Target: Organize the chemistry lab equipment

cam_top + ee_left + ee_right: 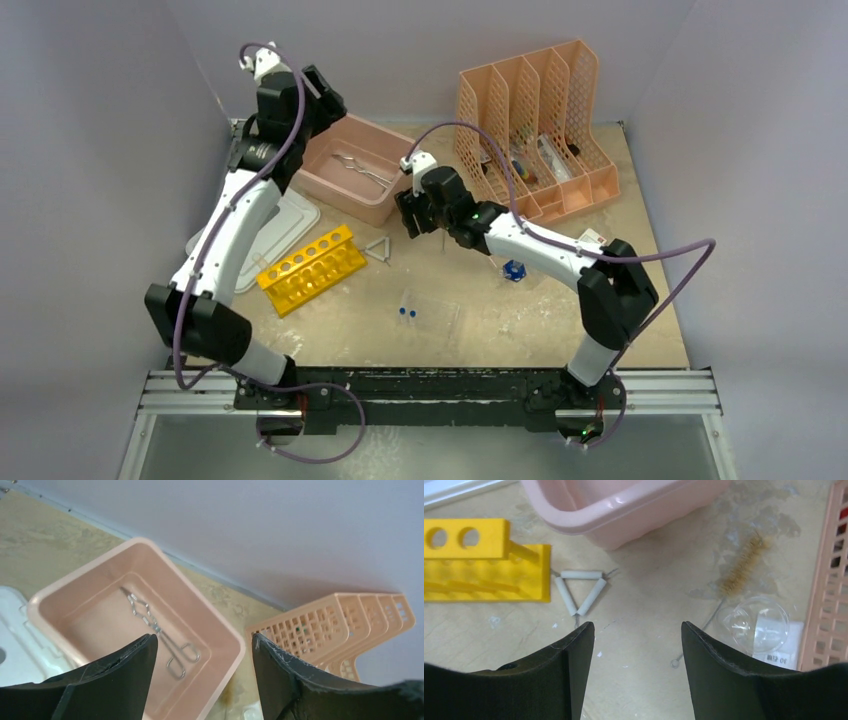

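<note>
The left gripper [202, 637] is hanging over the pink tub [80, 572] at the back of the tabletop [560, 320]. Its jaws are standing apart and are holding nothing. The metal tongs [157, 630] are lying flat on the bottom of the tub, right below this gripper. The grey lid [290, 215] is lying on the tabletop just beside the tub.

The right gripper [636, 625] is hanging over the middle of the tabletop. Its jaws are standing wide apart too, with nothing between them. The small wire triangle [581, 574] is lying flat just in front of it. The yellow test-tube rack [484, 575] is sitting just beside the triangle, and the two look like they are almost touching. A brown bottle brush [741, 567] and a clear round dish [760, 625] are lying near the peach file holder [540, 130].

Closer to the arms, the clear plastic tray [440, 318] is sitting on the tabletop. Two tiny blue-capped vials [407, 312] are lying at its left edge. I cannot tell if they are inside it.
</note>
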`<action>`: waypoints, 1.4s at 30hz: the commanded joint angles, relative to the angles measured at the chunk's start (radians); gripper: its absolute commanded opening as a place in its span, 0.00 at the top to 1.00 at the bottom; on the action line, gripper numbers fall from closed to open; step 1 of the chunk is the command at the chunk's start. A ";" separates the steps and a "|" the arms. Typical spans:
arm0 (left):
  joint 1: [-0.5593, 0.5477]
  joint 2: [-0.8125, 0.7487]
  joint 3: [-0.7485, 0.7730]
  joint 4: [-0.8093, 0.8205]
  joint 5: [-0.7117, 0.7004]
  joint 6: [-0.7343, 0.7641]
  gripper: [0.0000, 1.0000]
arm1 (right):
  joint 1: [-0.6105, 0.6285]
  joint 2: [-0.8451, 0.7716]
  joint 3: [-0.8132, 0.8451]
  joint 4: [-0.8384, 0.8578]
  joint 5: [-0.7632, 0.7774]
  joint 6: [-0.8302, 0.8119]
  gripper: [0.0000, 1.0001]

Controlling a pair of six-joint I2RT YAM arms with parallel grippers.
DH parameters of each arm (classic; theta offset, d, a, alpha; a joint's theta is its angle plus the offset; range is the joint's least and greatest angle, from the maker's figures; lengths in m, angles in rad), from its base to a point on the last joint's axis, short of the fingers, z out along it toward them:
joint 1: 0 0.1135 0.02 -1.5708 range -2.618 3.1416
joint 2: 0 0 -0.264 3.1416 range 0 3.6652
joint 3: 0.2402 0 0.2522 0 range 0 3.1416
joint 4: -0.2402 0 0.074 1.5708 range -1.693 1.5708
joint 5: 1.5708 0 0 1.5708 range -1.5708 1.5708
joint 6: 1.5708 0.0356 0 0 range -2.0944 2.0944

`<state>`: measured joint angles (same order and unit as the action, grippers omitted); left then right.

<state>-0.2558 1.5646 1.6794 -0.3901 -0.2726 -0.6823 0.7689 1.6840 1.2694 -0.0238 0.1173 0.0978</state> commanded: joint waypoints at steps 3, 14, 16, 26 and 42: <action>0.001 -0.153 -0.195 -0.020 0.062 0.089 0.31 | -0.011 0.004 0.099 -0.107 0.254 0.157 0.35; 0.000 -0.285 -0.388 0.057 0.123 0.027 0.33 | -0.068 0.019 0.092 -0.294 0.274 0.282 0.55; 0.001 -0.288 -0.386 0.058 0.136 0.007 0.33 | -0.068 0.029 0.085 -0.287 0.235 0.293 0.50; 0.000 -0.331 -0.396 0.121 0.114 -0.041 0.36 | -0.069 0.027 -0.054 -0.201 0.108 0.369 0.52; 0.000 -0.348 -0.370 0.059 0.149 0.005 0.36 | -0.070 0.245 0.067 -0.128 0.307 0.466 0.62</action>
<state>-0.2558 1.2381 1.2778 -0.3389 -0.1417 -0.7097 0.6964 1.9381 1.2854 -0.2054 0.3573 0.5320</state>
